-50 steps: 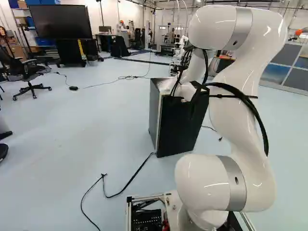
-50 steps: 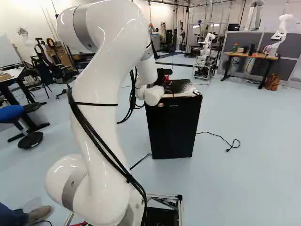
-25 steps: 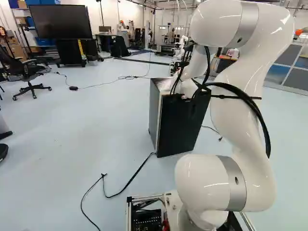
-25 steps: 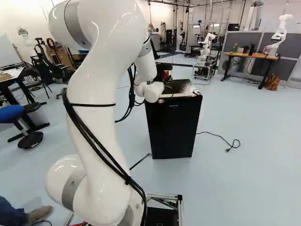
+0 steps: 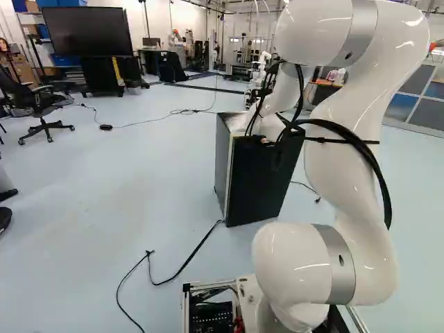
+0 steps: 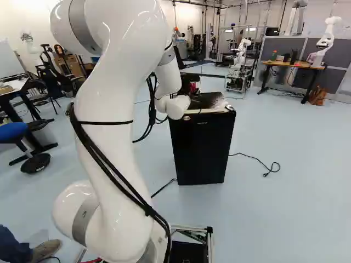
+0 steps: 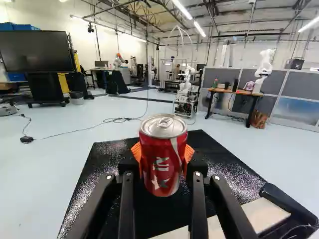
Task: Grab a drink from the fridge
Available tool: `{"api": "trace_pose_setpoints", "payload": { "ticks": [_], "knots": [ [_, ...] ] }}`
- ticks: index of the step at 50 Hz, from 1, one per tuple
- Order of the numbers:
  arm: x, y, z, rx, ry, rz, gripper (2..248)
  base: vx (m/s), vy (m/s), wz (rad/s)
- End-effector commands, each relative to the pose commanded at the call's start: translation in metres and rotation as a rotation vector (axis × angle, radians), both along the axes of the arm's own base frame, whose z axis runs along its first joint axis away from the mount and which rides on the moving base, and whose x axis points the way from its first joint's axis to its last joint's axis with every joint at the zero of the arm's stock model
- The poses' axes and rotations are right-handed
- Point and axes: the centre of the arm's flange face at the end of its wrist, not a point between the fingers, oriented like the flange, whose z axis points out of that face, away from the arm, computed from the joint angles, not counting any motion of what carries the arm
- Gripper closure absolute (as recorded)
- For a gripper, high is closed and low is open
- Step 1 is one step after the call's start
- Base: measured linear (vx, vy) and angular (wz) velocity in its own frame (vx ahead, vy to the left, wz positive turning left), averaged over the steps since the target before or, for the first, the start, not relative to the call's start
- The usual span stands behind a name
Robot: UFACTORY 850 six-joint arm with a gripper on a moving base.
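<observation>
In the right base view my gripper [image 6: 190,85] is a small dark shape over the back left part of the top of the black fridge [image 6: 202,145], partly behind the wrist. Seen from the wrist, the gripper [image 7: 163,155] is shut on a red drink can [image 7: 162,162], an orange pad pressing on either side. The can is upright, its silver lid facing up. Beneath it spreads the glossy black fridge top [image 7: 229,172]; whether the can's base touches it, I cannot tell.
Another robot [image 6: 239,55] stands beyond the fridge, and one more [image 6: 327,39] is on a desk. A black cable [image 5: 184,267] lies on the floor before the fridge. Chairs [image 5: 43,111] stand at the far left, and a person's shoe [image 6: 45,249] shows near the base.
The arm's upper part has drawn back slightly toward the base cameras, and the wrist has shifted a little over the fridge. The base and the fridge have stayed in place.
</observation>
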Motion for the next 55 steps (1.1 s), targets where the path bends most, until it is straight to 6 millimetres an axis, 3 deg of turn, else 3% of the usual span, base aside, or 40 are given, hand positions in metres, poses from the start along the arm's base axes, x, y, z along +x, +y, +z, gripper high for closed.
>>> {"api": "trace_pose_setpoints", "payload": {
  "ticks": [28, 55],
  "knots": [
    [-0.042, 0.026, 0.007, 0.011, 0.044, 0.026, 152, 0.000, 0.000, 0.000],
    [-0.115, 0.063, 0.010, 0.025, 0.116, 0.067, 152, 0.000, 0.000, 0.000]
  ]
}}
